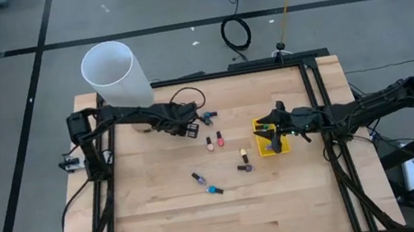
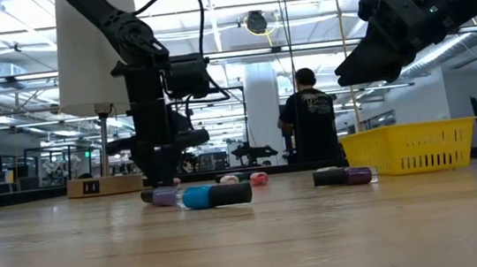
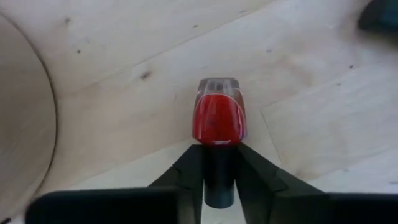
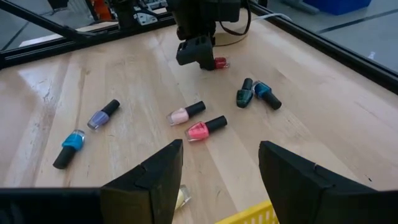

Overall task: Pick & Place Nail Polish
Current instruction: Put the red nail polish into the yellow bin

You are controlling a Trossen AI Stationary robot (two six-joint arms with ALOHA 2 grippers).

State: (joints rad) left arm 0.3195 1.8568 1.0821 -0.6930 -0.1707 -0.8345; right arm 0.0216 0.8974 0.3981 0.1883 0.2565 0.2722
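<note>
I see the red nail polish bottle [image 3: 217,118] lying on its side on the table [image 1: 166,222], toward the far edge and a little left of the middle. Its dark cap sits between my left gripper's [image 3: 219,177] fingers, which have drawn in against the cap on both sides, so I read that as a grip on the bottle while it lies on the wood. From the right wrist camera the left gripper [image 4: 198,55] is down at the surface with the red glass poking out beside it. Just beside that, two dark teal bottles [image 4: 256,93] lie touching each other. Nearer the table's middle lie a pale pink bottle [image 4: 185,113] and a coral pink bottle [image 4: 205,129], side by side. Toward the near edge I have a lavender bottle [image 4: 102,115] and a blue bottle [image 4: 68,148]. My right gripper [image 4: 217,177] hangs with its fingers apart and empty, above the yellow bin [image 1: 270,137] by the table's right edge. The white cylinder [image 1: 112,71] stands at the far left corner.
</note>
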